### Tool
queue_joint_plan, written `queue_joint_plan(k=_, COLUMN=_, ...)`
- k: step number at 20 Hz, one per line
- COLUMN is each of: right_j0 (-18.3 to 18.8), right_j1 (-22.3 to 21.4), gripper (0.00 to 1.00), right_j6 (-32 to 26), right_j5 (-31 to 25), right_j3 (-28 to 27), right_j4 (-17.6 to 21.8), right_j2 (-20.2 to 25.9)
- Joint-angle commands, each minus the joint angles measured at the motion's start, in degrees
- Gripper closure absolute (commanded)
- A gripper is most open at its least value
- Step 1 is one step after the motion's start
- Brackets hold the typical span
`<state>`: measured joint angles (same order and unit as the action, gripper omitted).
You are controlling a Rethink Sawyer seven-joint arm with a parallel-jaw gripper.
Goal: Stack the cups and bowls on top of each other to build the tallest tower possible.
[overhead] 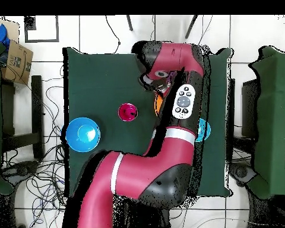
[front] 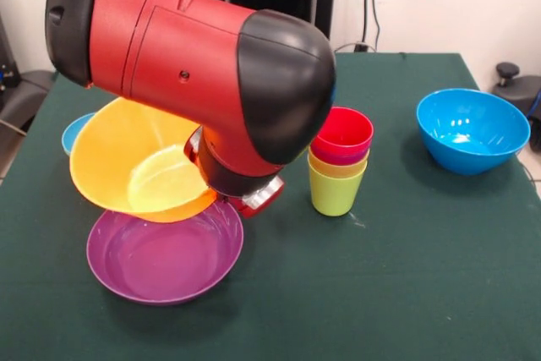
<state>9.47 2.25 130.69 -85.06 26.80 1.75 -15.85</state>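
The tower [front: 338,171] stands mid-table: four nested cups, lime green lowest, then yellow, purple, and red on top; from overhead its red top [overhead: 127,111] shows. My gripper [front: 252,199] sits left of the tower, under the bulky red and black arm. It holds the large yellow-orange bowl [front: 127,158] by its rim, tilted, just above the wide purple bowl [front: 165,258]. A sliver of the orange bowl [overhead: 158,104] shows overhead beside the arm. The large blue bowl [front: 472,128] sits alone at the right, at the left overhead [overhead: 82,133]. The small green bowl is not seen.
A small blue bowl [front: 74,131] peeks out behind the orange bowl at the left; overhead it [overhead: 203,129] lies partly under the arm. The green tabletop [front: 406,293] stretches in front of the tower. The arm hides much of the table's left half.
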Motion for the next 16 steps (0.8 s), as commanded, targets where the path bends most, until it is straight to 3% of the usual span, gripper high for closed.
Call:
queue_joint_plan(k=1, right_j0=0.8, right_j1=1.1, gripper=1.00, right_j6=-4.6, right_j5=0.5, right_j3=-0.9, right_j4=-0.7, right_j2=5.5)
queue_joint_plan(k=12, right_j0=0.4, right_j1=1.8, gripper=1.00, right_j6=-3.1, right_j5=5.0, right_j3=0.6, right_j4=-0.3, right_j2=5.2)
queue_joint_plan(k=16, right_j0=0.2, right_j1=1.7, gripper=1.00, right_j6=-2.9, right_j5=3.5, right_j3=-0.4, right_j4=-0.4, right_j2=4.9)
